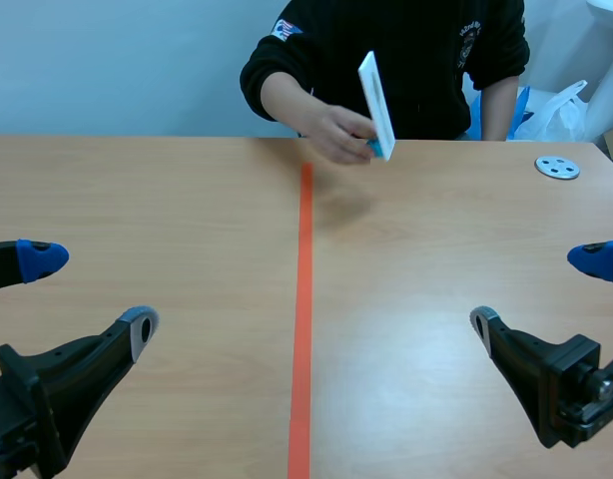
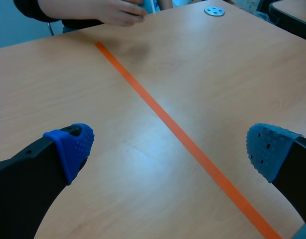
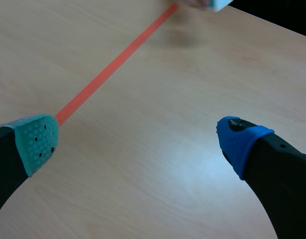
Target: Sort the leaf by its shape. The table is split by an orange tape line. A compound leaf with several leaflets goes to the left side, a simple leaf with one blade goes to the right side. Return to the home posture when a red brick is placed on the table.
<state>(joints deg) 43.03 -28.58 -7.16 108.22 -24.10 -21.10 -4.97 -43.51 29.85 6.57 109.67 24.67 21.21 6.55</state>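
Observation:
A person's hand (image 1: 334, 133) holds a white card (image 1: 377, 104) with a blue lower edge, tilted on end above the table's far side, just right of the orange tape line (image 1: 304, 319). No leaf picture shows on the card from here. My left gripper (image 1: 92, 291) hangs open low at the near left, nothing between its fingers (image 2: 170, 148). My right gripper (image 1: 537, 290) is open too at the near right, likewise holding nothing (image 3: 138, 141). Far ahead of each gripper a corner of the card (image 3: 219, 4) and the hand (image 2: 118, 11) show.
A round metal disc (image 1: 557, 168) with holes lies at the far right of the table, also ahead of the left gripper (image 2: 214, 11). A white plastic bag (image 1: 561, 110) sits behind the table's far right edge. The person sits across the table.

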